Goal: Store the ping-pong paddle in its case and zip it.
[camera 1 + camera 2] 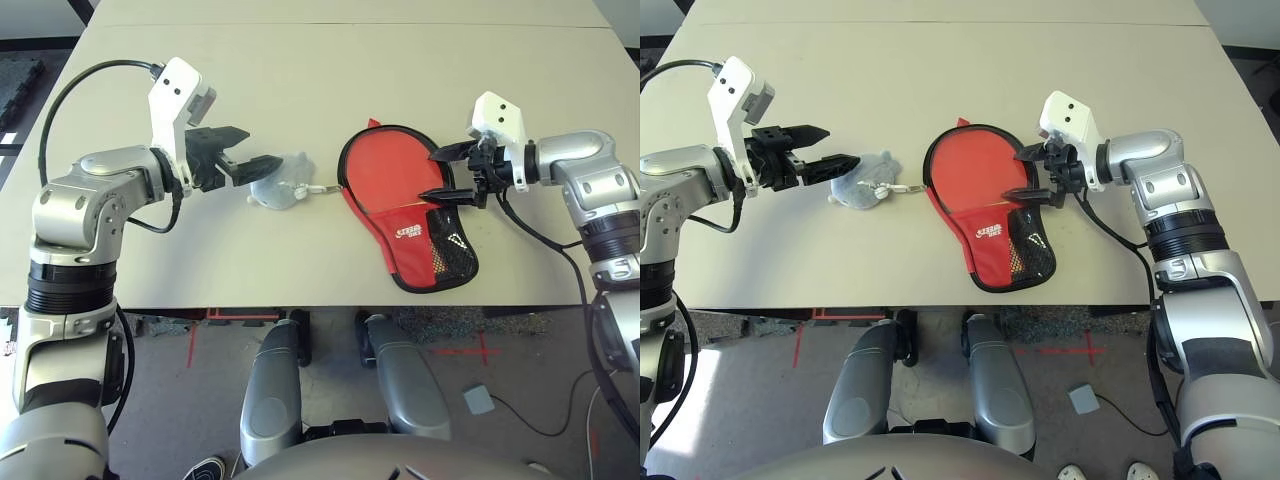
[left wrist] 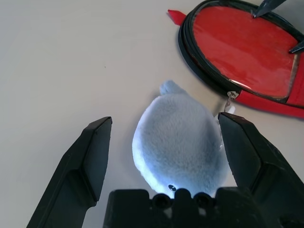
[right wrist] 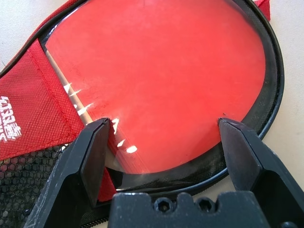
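At frame centre the ping-pong paddle (image 1: 385, 165) lies inside the open case (image 1: 415, 245); our right end effector (image 1: 447, 172) and left end effector (image 1: 262, 162) gape, grasping nothing. We should pinch the zipper pull (image 2: 231, 95) squarely.

Silver jointed arms, white wrist housings, black cables, 2 black-fingered pincers

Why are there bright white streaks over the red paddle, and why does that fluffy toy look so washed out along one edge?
Right wrist view: the streaks are glare, light bouncing off the case's clear plastic window. Left wrist view: the pale blue-grey plush toy sits close under the camera and is overexposed along its lower left edge, so its texture blurs to white there.
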You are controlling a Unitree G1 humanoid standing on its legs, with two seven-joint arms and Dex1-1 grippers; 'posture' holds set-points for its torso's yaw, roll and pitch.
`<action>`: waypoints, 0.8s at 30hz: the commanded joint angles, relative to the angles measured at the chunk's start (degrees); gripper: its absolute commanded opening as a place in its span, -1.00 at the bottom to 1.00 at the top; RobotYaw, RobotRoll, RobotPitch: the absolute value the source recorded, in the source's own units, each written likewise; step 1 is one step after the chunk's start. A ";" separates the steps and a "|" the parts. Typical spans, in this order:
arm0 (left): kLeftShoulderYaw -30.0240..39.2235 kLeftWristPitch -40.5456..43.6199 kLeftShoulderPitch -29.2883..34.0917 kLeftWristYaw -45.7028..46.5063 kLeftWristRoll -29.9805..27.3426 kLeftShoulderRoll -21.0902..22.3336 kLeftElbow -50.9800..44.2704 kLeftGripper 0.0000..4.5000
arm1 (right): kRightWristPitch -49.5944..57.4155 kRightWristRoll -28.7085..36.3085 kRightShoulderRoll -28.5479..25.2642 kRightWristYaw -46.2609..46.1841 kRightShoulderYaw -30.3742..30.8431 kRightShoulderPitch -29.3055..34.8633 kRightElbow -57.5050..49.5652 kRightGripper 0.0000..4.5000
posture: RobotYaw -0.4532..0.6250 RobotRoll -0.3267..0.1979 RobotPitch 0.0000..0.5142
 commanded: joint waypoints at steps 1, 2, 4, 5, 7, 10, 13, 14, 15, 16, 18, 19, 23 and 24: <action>-1.34 0.83 1.29 0.10 0.08 -0.37 -0.45 1.00 | 0.42 -1.04 0.37 -0.03 0.87 1.97 -0.58 0.99 | -0.20 0.25 0.04; -1.48 1.37 1.40 0.24 -0.08 -0.58 -0.56 1.00 | 0.40 -1.05 0.38 -0.11 0.85 2.04 -0.65 0.99 | -0.20 0.25 0.04; -2.23 1.76 1.72 0.23 0.25 -0.59 -0.62 1.00 | 0.35 -1.04 0.42 -0.27 0.79 2.19 -0.73 0.99 | -0.20 0.25 0.04; -2.62 1.75 1.87 0.17 0.47 -0.52 -0.64 1.00 | 0.35 -1.03 0.42 -0.33 0.76 2.25 -0.78 0.99 | -0.20 0.25 0.04; -3.55 1.48 2.45 -0.67 0.45 -0.26 -1.04 1.00 | 0.35 -0.98 0.36 -0.31 0.75 2.49 -1.11 0.99 | -0.21 0.25 0.04; -3.85 2.35 2.84 -0.99 -0.40 -0.58 -1.76 0.75 | 0.45 -0.96 0.20 -0.25 0.77 2.91 -1.78 1.00 | -0.21 0.25 0.05; -4.46 2.79 2.86 -1.55 -0.55 -0.16 -2.53 0.27 | 0.67 -1.01 -0.03 -0.32 0.66 3.34 -2.21 1.00 | -0.22 0.25 0.05; -4.66 2.53 2.72 -1.77 -0.34 0.05 -2.69 0.13 | 0.68 -1.06 -0.08 -0.35 0.66 3.47 -2.32 1.00 | -0.22 0.25 0.05; -4.75 2.37 2.62 -1.87 -0.20 0.16 -2.79 -0.07 | 0.68 -1.10 -0.12 -0.36 0.65 3.56 -2.39 1.00 | -0.22 0.25 0.05; -4.82 2.05 2.26 -1.90 0.06 0.25 -2.88 -0.21 | 0.75 -1.12 -0.16 -0.39 0.63 3.64 -2.51 1.00 | -0.22 0.25 0.06; -4.81 1.35 1.21 -1.63 0.62 0.18 -2.71 -0.52 | 0.94 -1.14 -0.21 -0.45 0.63 3.84 -2.83 1.00 | -0.22 0.25 0.06; -4.78 1.01 0.64 -1.43 0.90 0.09 -2.54 -0.68 | 1.03 -1.15 -0.22 -0.48 0.64 3.94 -2.99 1.00 | -0.22 0.25 0.06; -4.73 -1.39 -3.88 0.43 3.16 -1.14 0.03 -0.84 | 1.18 -1.43 -0.51 -0.59 0.94 4.77 -3.82 1.00 | -0.22 0.25 0.08; -4.87 -2.32 -5.20 1.07 3.97 -1.67 1.04 -0.84 | 1.05 -1.59 -0.60 -0.62 1.08 5.03 -4.01 1.00 | -0.22 0.25 0.08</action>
